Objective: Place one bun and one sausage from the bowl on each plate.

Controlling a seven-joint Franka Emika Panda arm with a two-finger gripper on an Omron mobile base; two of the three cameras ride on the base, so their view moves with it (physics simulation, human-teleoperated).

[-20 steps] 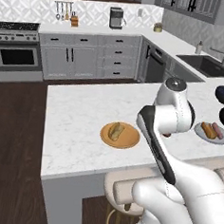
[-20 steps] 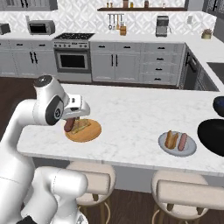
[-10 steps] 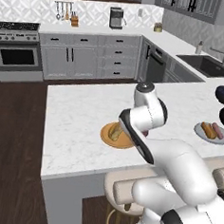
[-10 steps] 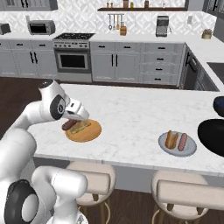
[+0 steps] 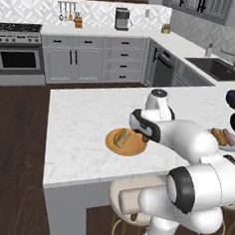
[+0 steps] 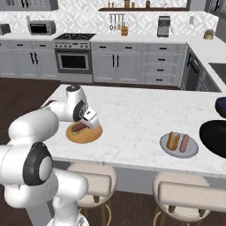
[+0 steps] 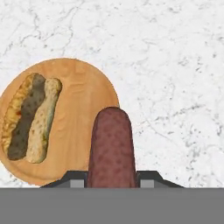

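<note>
Hand [image 7: 112, 183] pinching sausage [image 7: 111, 146], over wooden plate [image 7: 83, 100], bun [image 7: 29, 116] alongside

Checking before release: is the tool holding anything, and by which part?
Yes: the dark red-brown sausage, gripped at its near end between the fingertips of the tool, over the orange-brown wooden plate.

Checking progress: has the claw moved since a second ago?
Yes. The claw, shut on the sausage, has dropped toward the wooden plate holding the bun.
</note>
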